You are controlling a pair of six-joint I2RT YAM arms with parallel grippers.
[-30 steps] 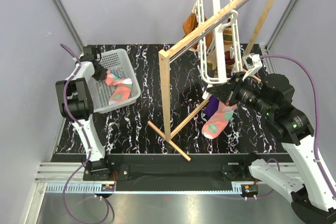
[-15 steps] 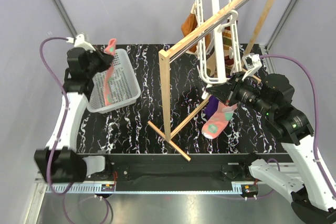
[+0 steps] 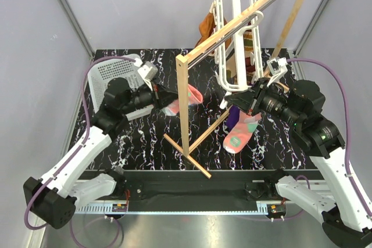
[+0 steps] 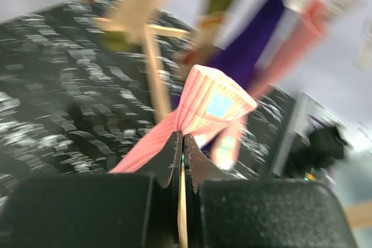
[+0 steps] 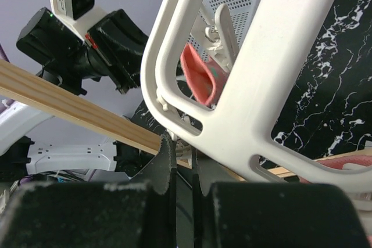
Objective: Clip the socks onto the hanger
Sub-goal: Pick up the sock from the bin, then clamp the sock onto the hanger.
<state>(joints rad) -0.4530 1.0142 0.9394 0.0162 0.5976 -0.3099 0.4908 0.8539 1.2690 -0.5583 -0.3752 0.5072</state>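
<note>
Your left gripper (image 4: 181,143) has lifted a pink sock (image 4: 215,105) out of the basket (image 3: 113,72) and brought it near the hanger (image 5: 279,68), on its left, fingers pinched on one end of it. Your right gripper (image 5: 180,150) stays pressed together on the hanger's bottom edge, so clipping looks like the next step.

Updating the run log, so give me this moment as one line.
left fingers: shut on pink sock, aloft | right fingers: shut on hanger, lower corner | second pink sock: hanging under hanger
</note>
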